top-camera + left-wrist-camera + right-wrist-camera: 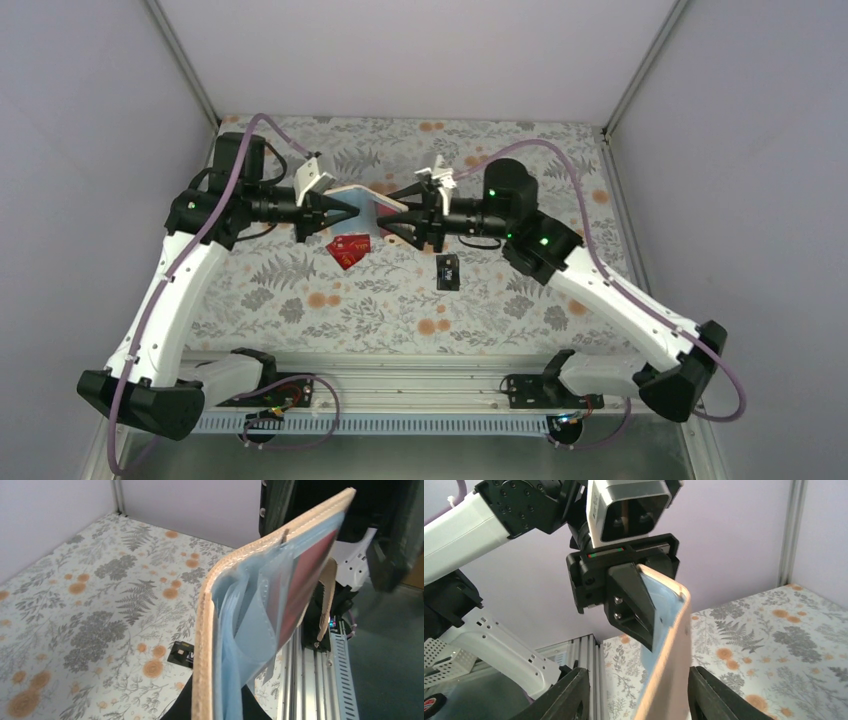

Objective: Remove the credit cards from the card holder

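The card holder (366, 205), tan outside and pale blue inside, hangs above the table between the two arms. My left gripper (345, 212) is shut on its left edge. In the left wrist view the holder (205, 645) stands edge-on between my black fingers (181, 706), with a red card (310, 575) in a pocket. My right gripper (638, 676) is open, and the holder's tan panel (669, 655) stands between its fingers (570, 695) without touching them. Red cards (348, 254) lie on the table under the holder. A black card (448, 271) lies to their right.
The floral mat (300, 300) covers the table. A metal rail (400, 375) with both arm bases runs along the near edge. Pale walls (90, 120) enclose the sides and the back.
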Action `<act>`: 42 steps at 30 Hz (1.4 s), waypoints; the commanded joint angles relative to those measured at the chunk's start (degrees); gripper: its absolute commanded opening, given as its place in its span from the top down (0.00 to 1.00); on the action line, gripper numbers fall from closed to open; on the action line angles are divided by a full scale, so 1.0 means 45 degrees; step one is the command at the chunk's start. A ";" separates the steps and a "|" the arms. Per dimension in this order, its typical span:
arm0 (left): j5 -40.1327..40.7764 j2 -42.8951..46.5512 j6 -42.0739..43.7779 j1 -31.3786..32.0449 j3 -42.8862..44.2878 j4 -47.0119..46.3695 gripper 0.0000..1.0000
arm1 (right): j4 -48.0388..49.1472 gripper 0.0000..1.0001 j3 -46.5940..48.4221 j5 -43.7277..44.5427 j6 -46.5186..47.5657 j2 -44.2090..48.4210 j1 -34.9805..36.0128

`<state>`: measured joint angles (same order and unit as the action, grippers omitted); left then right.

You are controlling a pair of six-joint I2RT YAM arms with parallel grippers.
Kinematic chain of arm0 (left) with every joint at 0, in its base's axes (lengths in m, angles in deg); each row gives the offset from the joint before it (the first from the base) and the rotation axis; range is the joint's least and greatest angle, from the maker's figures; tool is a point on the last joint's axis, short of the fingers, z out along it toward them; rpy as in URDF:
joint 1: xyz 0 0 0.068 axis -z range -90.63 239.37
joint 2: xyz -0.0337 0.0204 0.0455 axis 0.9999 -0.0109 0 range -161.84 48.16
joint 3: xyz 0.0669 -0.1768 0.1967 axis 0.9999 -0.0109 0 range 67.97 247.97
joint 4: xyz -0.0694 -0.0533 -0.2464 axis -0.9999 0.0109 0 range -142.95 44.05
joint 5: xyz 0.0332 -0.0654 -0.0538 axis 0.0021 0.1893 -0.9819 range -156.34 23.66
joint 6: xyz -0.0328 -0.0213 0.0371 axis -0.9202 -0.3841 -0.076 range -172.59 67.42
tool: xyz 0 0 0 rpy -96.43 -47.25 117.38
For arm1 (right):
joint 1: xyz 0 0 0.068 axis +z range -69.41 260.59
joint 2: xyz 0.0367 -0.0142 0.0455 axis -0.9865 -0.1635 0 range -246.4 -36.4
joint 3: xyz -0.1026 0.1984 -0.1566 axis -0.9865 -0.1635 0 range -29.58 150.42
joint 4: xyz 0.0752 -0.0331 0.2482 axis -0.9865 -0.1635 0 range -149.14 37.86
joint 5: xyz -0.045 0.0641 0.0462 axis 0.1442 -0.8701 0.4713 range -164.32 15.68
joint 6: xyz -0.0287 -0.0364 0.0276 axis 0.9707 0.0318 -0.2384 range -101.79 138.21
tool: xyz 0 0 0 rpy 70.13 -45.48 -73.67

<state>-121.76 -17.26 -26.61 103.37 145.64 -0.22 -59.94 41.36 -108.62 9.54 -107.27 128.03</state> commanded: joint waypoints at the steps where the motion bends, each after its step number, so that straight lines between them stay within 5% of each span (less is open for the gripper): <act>1: -0.1239 0.0029 0.0438 -0.0063 0.0727 0.0379 0.98 | -0.0274 0.48 -0.0830 -0.0098 0.0528 0.0831 -0.0598; 5: -0.1659 0.0042 0.0720 -0.0074 0.0636 0.0602 0.98 | -0.0397 0.53 -0.1258 0.0497 0.0426 0.0953 -0.0865; 11: -0.1821 0.0096 0.0991 -0.0074 0.0618 0.0786 0.98 | -0.0223 0.91 -0.1395 -0.0165 0.0451 0.1011 -0.1262; 13: -0.1697 0.0070 0.0722 -0.0074 0.0537 0.0589 0.97 | -0.0241 0.96 -0.1246 -0.0560 0.0404 0.0839 -0.1252; 14: -0.1409 0.0050 0.0454 -0.0082 0.0514 0.0392 0.83 | -0.0244 0.96 -0.1200 -0.0575 0.0349 0.0768 -0.1261; 16: -0.0387 0.0048 -0.0169 -0.0087 0.0477 -0.0066 0.30 | -0.0388 0.96 -0.1132 0.0660 0.0016 0.0716 -0.1280; 17: 0.0300 0.0062 -0.0419 -0.0116 0.0490 -0.0288 0.15 | -0.0682 0.96 -0.1071 0.1609 -0.0259 0.0659 -0.1367; 19: 0.1946 0.0067 -0.0886 -0.0141 0.0573 -0.0677 0.06 | -0.1798 0.96 -0.0633 0.3984 -0.1170 0.0234 -0.1762; 22: 0.4643 0.0040 -0.1328 -0.0150 0.0686 -0.1152 0.03 | -0.4688 0.96 0.0539 0.9611 -0.2731 -0.1102 -0.1929; 25: 0.5618 -0.0028 -0.1366 -0.0156 0.0646 -0.1257 0.03 | -0.6778 0.96 0.1487 1.2763 -0.3159 -0.2634 -0.1912; 28: 0.4622 -0.0051 -0.1300 -0.0152 0.0420 -0.1171 0.04 | -0.6492 0.96 0.1600 1.1232 -0.2579 -0.3023 -0.1844; 29: 0.4052 -0.0129 -0.1300 -0.0140 0.0255 -0.1176 0.00 | -0.4288 0.96 0.0820 0.6395 -0.1317 -0.2251 -0.1741; 32: 0.3341 -0.0236 -0.1143 -0.0142 0.0156 -0.1024 0.00 | -0.2767 0.96 0.0380 0.1850 -0.0468 -0.1541 -0.1644; 38: 0.2252 0.0035 -0.0825 -0.0127 0.0489 -0.0807 0.04 | -0.2557 0.96 0.0445 0.1590 -0.0365 -0.0901 -0.1649; 42: 0.0893 0.0009 0.0080 -0.0135 0.2891 0.0612 0.07 | -0.2902 0.96 0.0867 0.2055 -0.0748 -0.1355 -0.1655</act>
<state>-110.46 -18.14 -30.13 102.87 148.70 -2.10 -74.03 43.19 -97.98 6.31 -111.31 120.55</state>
